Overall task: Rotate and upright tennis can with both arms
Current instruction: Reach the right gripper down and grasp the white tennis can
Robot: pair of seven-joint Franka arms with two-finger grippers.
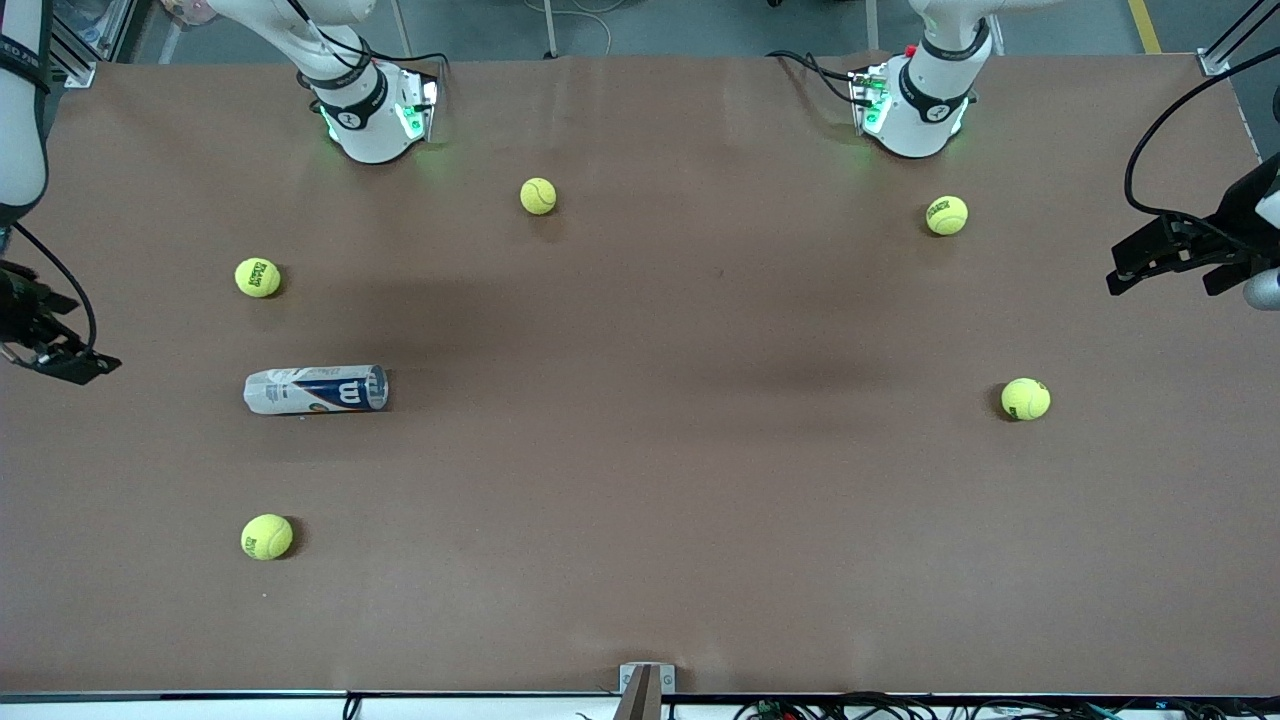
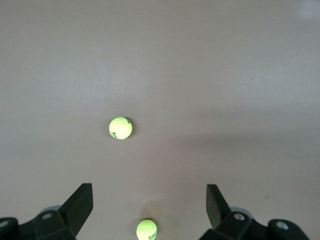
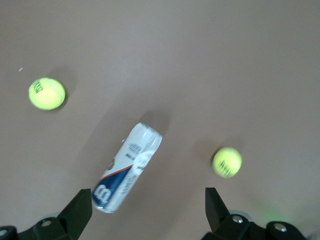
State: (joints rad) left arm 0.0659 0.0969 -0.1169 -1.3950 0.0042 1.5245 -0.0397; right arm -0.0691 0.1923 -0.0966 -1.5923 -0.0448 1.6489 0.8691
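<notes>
Nearest the camera, a tennis ball (image 1: 267,537) sat by the untouched, sideways tennis can (image 1: 316,390); both spread-fingered grippers, right gripper (image 3: 149,212) and left gripper (image 2: 150,207), had yet to approach.

The front camera sits high across the worktop (image 1: 640,480), facing both arm bases and taking in its whole spread. Each wrist camera looks straight down from well above, past its own open gripper fingers. The right wrist view shares the tennis can (image 3: 127,169) (image 1: 316,390) and two balls with the front view; the left wrist view shares two balls.
</notes>
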